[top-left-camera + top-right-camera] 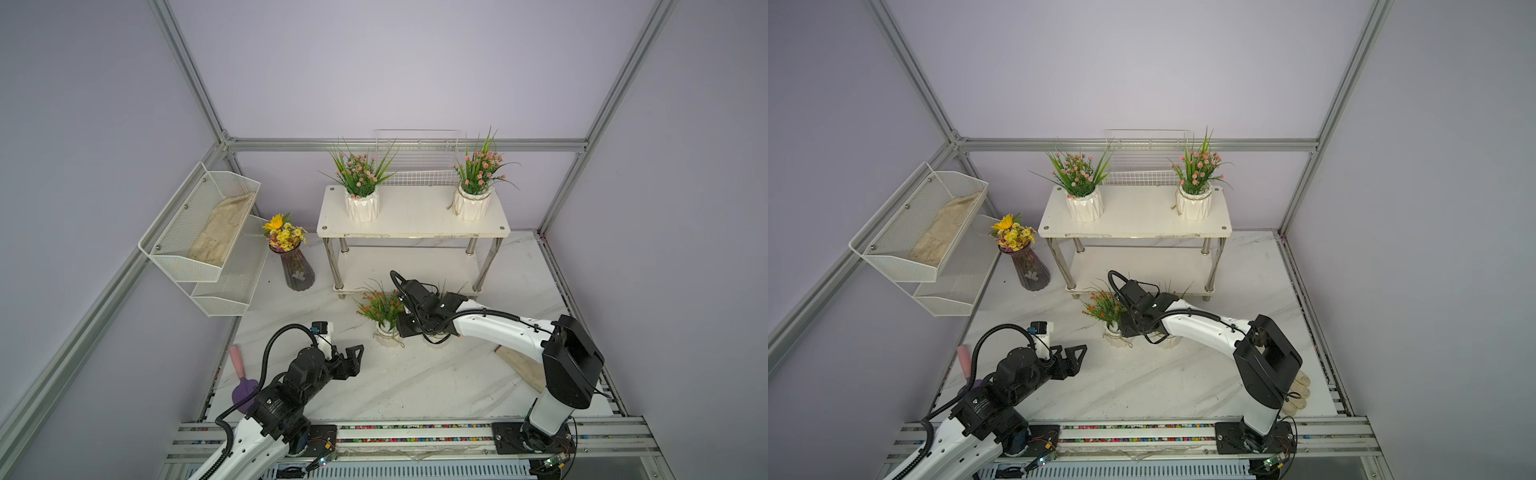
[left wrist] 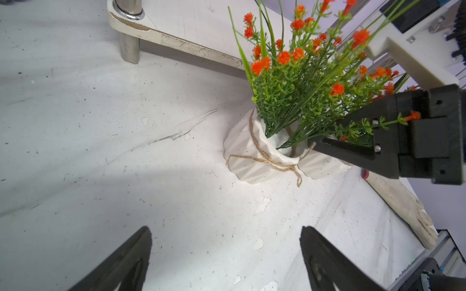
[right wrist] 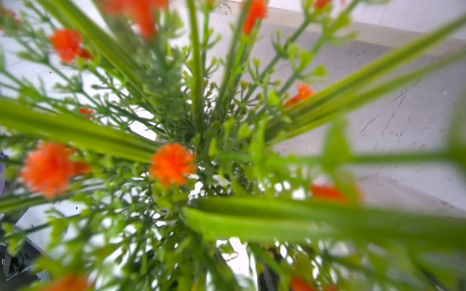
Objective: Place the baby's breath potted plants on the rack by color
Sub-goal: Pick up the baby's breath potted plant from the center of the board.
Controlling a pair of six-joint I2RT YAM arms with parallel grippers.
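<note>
The left hand (image 1: 355, 359) is spread wide and empty over the desk's (image 1: 415, 386) front left part. The first orange plant (image 1: 382, 311) touches the second orange plant (image 2: 325, 163), just before the rack (image 1: 411, 216). The pots look hard and breakable (leaves just flop), so grab the rim. The right hand (image 1: 417, 328) is deep in the second plant's leaves. Pinching or not, I cannot tell.
</note>
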